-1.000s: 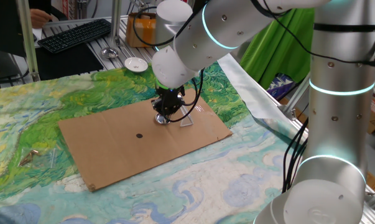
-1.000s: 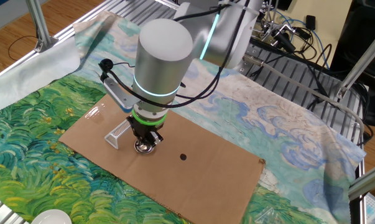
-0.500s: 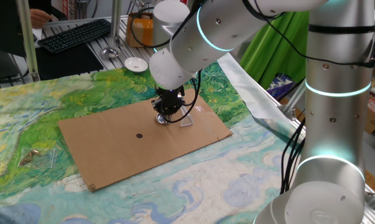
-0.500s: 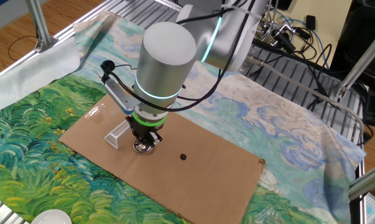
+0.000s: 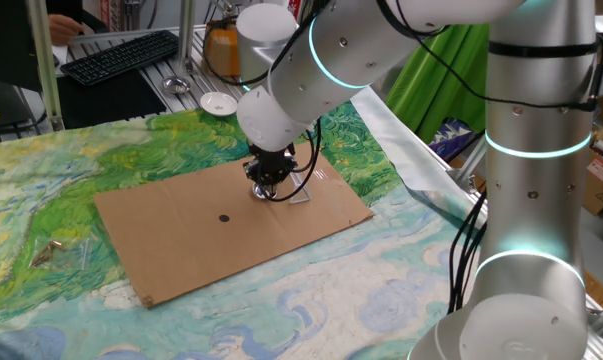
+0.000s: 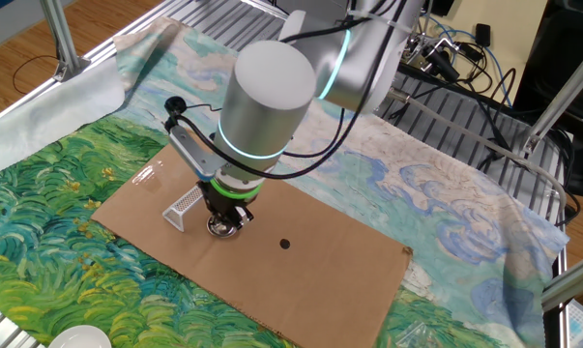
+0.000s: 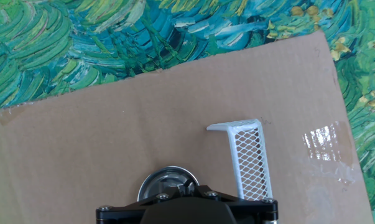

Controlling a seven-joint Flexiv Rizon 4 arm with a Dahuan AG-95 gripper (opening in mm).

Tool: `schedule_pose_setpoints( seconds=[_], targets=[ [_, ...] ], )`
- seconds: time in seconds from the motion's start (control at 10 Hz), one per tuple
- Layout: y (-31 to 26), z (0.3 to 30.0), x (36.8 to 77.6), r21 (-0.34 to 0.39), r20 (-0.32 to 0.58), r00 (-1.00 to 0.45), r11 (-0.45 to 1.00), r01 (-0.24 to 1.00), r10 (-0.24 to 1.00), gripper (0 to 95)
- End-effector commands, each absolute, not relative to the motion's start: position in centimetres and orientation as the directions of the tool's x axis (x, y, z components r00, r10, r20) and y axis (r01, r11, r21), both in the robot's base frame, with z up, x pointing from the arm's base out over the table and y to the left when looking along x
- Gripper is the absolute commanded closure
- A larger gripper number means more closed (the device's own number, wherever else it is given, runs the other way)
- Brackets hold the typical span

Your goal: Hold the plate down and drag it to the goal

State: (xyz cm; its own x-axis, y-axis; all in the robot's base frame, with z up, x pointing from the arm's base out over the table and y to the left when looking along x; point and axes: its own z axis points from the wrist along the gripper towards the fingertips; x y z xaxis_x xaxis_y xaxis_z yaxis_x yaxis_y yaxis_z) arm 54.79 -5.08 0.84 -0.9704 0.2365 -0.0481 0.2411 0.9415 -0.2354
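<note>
The plate (image 7: 164, 184) is a tiny shiny silver dish on the brown cardboard (image 7: 112, 143). It also shows in one fixed view (image 5: 262, 193) and in the other fixed view (image 6: 219, 228). My gripper (image 7: 186, 186) is shut, with its tip pressed down on the plate's centre (image 5: 268, 183) (image 6: 225, 215). The goal (image 7: 249, 155), a whitish mesh wedge frame, lies just right of the plate in the hand view, a small gap away. The goal also shows in both fixed views (image 5: 300, 194) (image 6: 183, 207).
A small black dot (image 5: 224, 217) (image 6: 284, 244) marks the cardboard away from the plate. A white saucer (image 5: 218, 103) and a keyboard (image 5: 121, 55) lie beyond the painted cloth. The same saucer (image 6: 78, 338) sits at the near edge in one fixed view.
The arm's upper links have leaned slightly. The gripper tip and the plate stay in nearly the same spot beside the goal.
</note>
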Motion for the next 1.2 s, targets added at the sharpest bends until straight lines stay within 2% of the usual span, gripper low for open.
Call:
schedule_pose_setpoints(
  seconds=[0.1, 1.2],
  targets=[
    [-5.2, 0.8, 54.9, -0.252, -0.053, -0.971, 0.938, 0.238, 0.233, 95.0],
    [-6.3, 0.7, 55.5, -0.332, -0.062, -0.978, 0.920, 0.210, 0.201, 95.0]
  ],
)
